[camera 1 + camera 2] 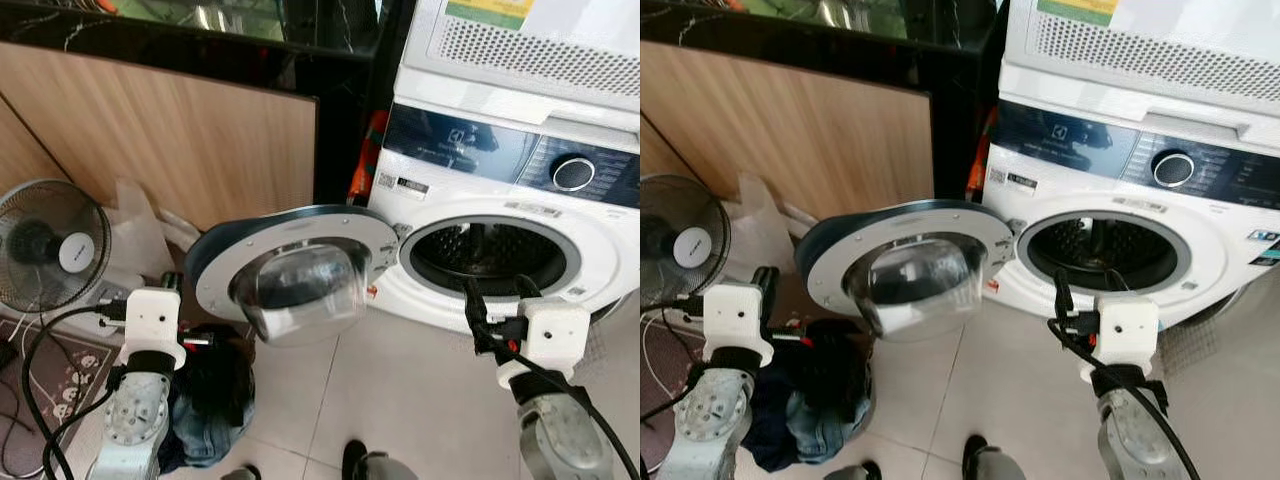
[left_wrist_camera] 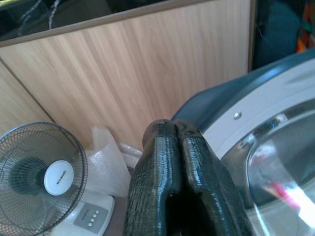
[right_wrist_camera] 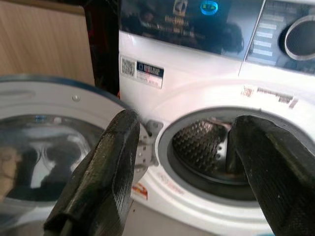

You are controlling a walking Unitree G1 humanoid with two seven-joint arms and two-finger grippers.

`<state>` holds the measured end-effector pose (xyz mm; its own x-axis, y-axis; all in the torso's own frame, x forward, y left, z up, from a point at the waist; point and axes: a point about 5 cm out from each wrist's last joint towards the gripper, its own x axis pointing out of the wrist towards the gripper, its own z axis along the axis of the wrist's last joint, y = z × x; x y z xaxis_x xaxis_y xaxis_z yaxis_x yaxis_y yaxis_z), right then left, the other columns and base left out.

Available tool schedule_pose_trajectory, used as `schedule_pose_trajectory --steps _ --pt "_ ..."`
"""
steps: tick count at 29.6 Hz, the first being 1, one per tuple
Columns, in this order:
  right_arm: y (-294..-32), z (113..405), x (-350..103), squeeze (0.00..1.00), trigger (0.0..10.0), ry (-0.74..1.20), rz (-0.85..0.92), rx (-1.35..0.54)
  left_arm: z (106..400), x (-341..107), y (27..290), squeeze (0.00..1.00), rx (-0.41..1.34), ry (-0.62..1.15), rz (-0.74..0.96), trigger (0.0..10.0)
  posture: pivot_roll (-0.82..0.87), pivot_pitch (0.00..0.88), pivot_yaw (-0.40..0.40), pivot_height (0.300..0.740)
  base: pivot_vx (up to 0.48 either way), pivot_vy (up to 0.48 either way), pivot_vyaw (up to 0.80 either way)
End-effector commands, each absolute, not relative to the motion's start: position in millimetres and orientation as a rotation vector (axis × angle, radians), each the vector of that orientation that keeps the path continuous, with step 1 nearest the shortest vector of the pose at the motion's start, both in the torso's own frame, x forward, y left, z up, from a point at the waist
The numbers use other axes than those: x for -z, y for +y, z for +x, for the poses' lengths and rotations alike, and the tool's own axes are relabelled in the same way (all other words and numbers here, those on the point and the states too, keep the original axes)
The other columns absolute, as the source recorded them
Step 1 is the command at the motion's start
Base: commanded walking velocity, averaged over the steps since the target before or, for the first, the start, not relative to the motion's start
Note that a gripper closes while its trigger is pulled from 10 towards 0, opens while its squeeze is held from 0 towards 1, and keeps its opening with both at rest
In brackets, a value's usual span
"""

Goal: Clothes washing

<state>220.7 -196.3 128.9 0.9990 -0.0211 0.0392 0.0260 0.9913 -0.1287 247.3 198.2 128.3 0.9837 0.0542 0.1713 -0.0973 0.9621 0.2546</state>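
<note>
I see dark blue denim clothes heap (image 1: pixel 205 410) on floor at 7 o'clock of open white front-load washer (image 1: pixel 500 200) | left gripper (image 2: pixel 174 135) clenched empty | right gripper (image 3: pixel 184 162) spread, facing drum | probably soft, floppy: pinch a top fold.

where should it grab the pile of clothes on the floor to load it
Pinch the top of the clothes pile, coming from above. It is a loose heap lying on the floor under the open washer door, beside the left gripper, so only its upper folds look free to grip.
</note>
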Motion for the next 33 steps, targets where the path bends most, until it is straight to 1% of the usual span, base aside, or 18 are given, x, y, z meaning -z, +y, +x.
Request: schedule_pose_trajectory --steps 1,9,24,27,30,33 --pt "-195.6 217.9 -130.9 0.0 10.0 -0.039 -0.121 0.026 245.2 -129.8 200.1 0.0 -0.078 -0.158 0.263 10.0 0.06 0.303 0.008 0.74 0.0 0.0 0.0" --pt "-189.8 219.8 -130.6 0.0 10.0 -0.044 -0.108 0.008 243.2 -132.2 201.3 0.0 -0.075 -0.154 0.27 10.0 0.07 0.313 0.014 0.74 0.0 0.0 0.0" --pt "-188.2 219.5 -128.3 0.0 10.0 -0.037 -0.104 0.004 240.7 -133.9 203.6 0.0 -0.067 -0.143 0.278 10.0 0.08 0.323 0.033 0.74 0.0 0.0 0.0" --pt "-187.5 219.2 -128.0 0.0 10.0 -0.035 -0.103 0.004 240.9 -134.1 203.3 0.0 -0.063 -0.141 0.278 10.0 0.08 0.324 0.035 0.73 0.0 0.0 0.0" --pt "-186.4 219.0 -127.1 0.0 10.0 -0.033 -0.099 0.0 240.8 -134.2 203.3 0.0 -0.059 -0.139 0.278 10.0 0.08 0.324 0.036 0.7 0.0 0.0 0.0" --pt "-186.1 219.0 -126.9 0.0 10.0 -0.033 -0.099 -0.002 240.4 -133.9 203.7 0.0 -0.059 -0.136 0.28 10.0 0.09 0.325 0.036 0.68 0.0 0.0 0.0"
